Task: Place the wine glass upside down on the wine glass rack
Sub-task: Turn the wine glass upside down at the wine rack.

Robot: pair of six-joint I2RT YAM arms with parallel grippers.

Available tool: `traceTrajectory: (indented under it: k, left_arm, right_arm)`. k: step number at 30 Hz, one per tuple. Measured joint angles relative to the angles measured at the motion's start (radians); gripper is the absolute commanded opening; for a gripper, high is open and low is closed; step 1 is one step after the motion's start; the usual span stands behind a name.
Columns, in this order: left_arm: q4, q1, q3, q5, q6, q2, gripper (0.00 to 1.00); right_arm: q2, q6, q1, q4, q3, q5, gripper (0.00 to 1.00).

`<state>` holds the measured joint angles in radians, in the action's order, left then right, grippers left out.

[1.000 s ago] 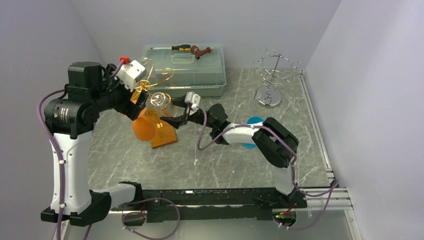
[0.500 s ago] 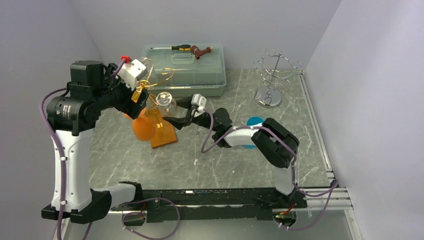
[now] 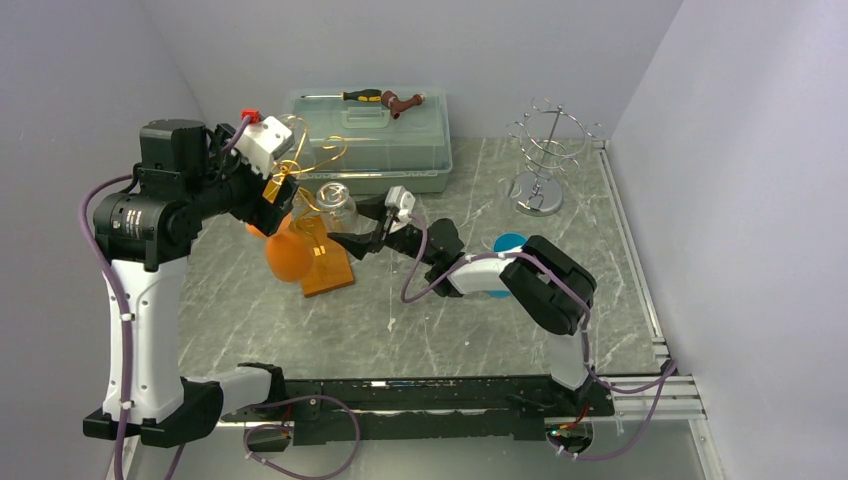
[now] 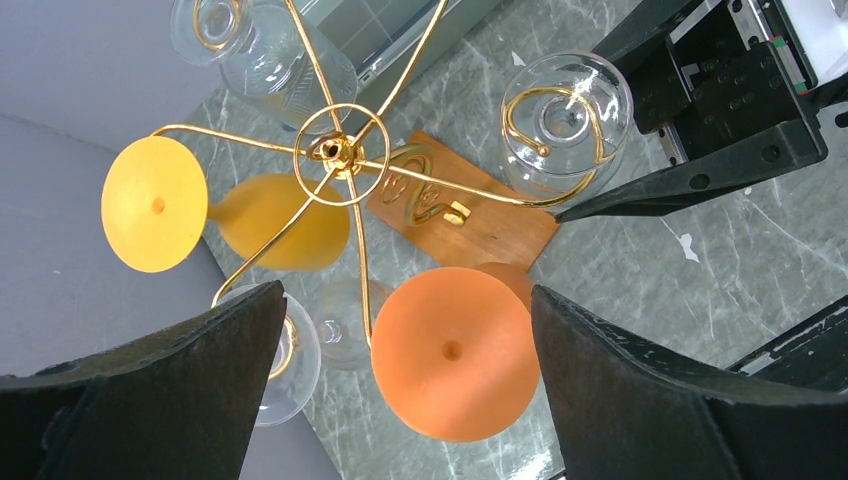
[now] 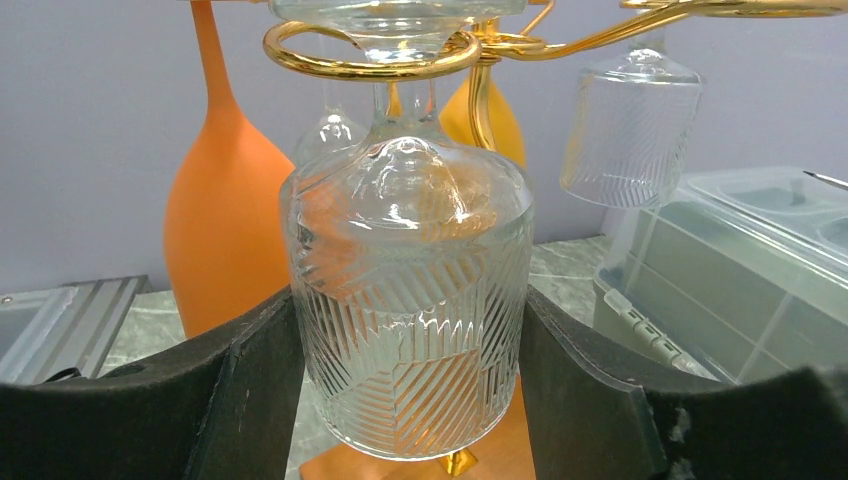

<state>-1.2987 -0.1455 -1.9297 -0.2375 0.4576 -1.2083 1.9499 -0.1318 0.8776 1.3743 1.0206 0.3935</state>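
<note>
The wine glass rack (image 3: 312, 162) is a gold wire tree on a wooden base (image 3: 330, 270), left of centre. My right gripper (image 5: 408, 340) is shut on the bowl of a clear ribbed wine glass (image 5: 408, 300), a finger pressed on each side. The glass (image 3: 335, 206) hangs upside down, its stem inside a gold hook (image 5: 370, 65) of the rack. An orange glass (image 4: 455, 352), a yellow one (image 4: 153, 203) and other clear ones hang there too. My left gripper (image 4: 405, 300) is open above the rack hub (image 4: 337, 152), holding nothing.
A clear plastic box (image 3: 370, 135) with a screwdriver (image 3: 365, 96) on its lid stands just behind the rack. A silver wire stand (image 3: 545, 150) is at the back right. A blue disc (image 3: 508, 242) lies by the right arm.
My right arm has drawn back slightly, and the clear glass has shifted slightly right and back along the rack. The left gripper has hardly moved, still open.
</note>
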Motion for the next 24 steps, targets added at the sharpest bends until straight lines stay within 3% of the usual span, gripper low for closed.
traceTrajectory:
  k: [5, 6, 7, 8, 19, 24]
  left_arm:
    - [0.000, 0.000, 0.000, 0.000, 0.000, 0.000, 0.99]
    - [0.000, 0.000, 0.000, 0.000, 0.000, 0.000, 0.99]
    - [0.000, 0.000, 0.000, 0.000, 0.000, 0.000, 0.99]
    - [0.000, 0.000, 0.000, 0.000, 0.000, 0.000, 0.99]
    - [-0.007, 0.000, -0.035, -0.021, -0.010, -0.003, 0.99]
    - [-0.008, 0.000, -0.053, -0.047, -0.032, -0.009, 0.99]
  right_arm:
    - [-0.002, -0.002, 0.000, -0.011, 0.000, 0.000, 0.73]
    - [-0.005, -0.001, 0.000, -0.019, 0.000, -0.001, 0.79]
    - [-0.012, 0.001, 0.000, -0.030, -0.001, -0.002, 0.95]
    - [-0.023, 0.003, 0.000, -0.047, -0.004, -0.002, 0.99]
    - [-0.335, 0.018, 0.000, -0.280, -0.214, -0.053, 1.00]
    - [-0.603, -0.027, -0.008, -0.760, -0.191, -0.135, 1.00]
